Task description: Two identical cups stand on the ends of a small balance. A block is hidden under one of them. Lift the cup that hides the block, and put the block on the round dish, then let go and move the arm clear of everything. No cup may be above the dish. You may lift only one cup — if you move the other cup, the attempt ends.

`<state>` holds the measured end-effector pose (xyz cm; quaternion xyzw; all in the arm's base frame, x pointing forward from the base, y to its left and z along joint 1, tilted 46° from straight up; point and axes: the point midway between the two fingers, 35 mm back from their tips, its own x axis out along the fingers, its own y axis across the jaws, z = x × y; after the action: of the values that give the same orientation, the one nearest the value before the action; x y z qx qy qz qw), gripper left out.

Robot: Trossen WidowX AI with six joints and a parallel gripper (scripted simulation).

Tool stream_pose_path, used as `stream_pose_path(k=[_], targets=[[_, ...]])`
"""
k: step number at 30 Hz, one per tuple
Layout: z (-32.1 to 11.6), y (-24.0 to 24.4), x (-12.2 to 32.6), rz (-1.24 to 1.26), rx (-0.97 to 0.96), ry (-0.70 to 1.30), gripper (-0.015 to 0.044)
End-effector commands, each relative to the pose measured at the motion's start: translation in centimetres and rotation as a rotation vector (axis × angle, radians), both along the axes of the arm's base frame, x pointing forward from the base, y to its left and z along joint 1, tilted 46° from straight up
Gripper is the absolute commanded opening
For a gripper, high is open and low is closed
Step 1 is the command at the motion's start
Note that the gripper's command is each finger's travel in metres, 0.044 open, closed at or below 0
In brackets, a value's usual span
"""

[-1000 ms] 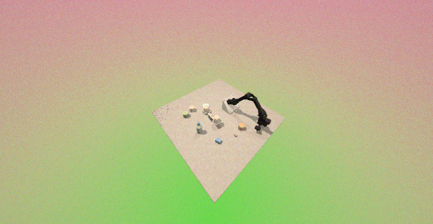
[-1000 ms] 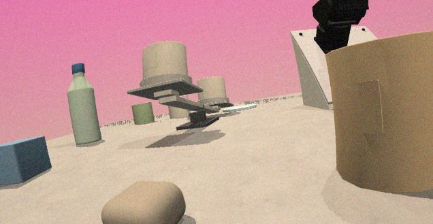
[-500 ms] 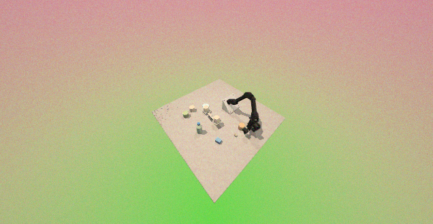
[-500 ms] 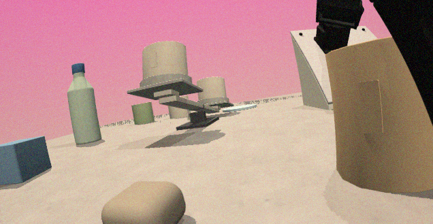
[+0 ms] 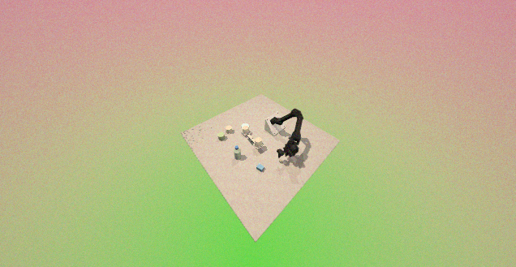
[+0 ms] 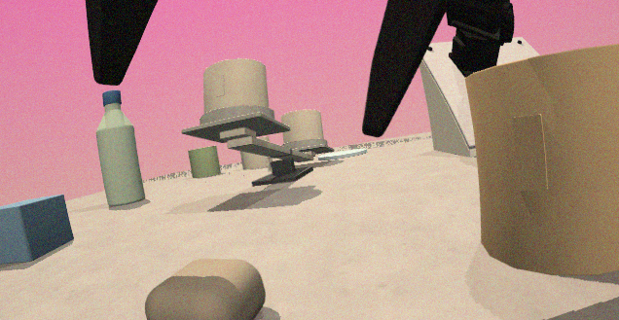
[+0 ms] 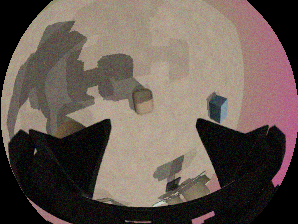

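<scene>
The balance [image 5: 251,139] [image 6: 263,148] is tilted in the exterior view. Its nearer end is high and bears one beige cup [image 5: 258,140] [image 6: 236,86]. Its farther end is low and bears the other beige cup [image 5: 245,129] [image 6: 303,127]. Both cups stand upright. No hidden block shows. The pale round dish [image 6: 342,155] lies beyond the balance, near the farther cup, with no cup above it. My gripper [image 6: 240,109] [image 7: 156,123] is open and empty. It hangs above the table, to the side of the balance, over the area of a small tan stone.
The tan stone [image 6: 204,293] [image 7: 143,103] lies below my gripper, near a large tan cylinder [image 6: 550,166]. A blue block [image 5: 260,167] [image 6: 49,227] [image 7: 218,108] and a green bottle [image 5: 237,153] [image 6: 119,166] stand nearby. A green cylinder [image 5: 221,136] [image 6: 204,161] and a beige cylinder [image 5: 229,128] stand behind the balance.
</scene>
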<state>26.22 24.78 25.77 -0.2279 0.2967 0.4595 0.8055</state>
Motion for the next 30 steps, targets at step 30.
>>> stream_pose_path(k=[30], targets=[[-12.0, -25.9, 1.4, -0.654, 0.198, 0.471, 0.044]])
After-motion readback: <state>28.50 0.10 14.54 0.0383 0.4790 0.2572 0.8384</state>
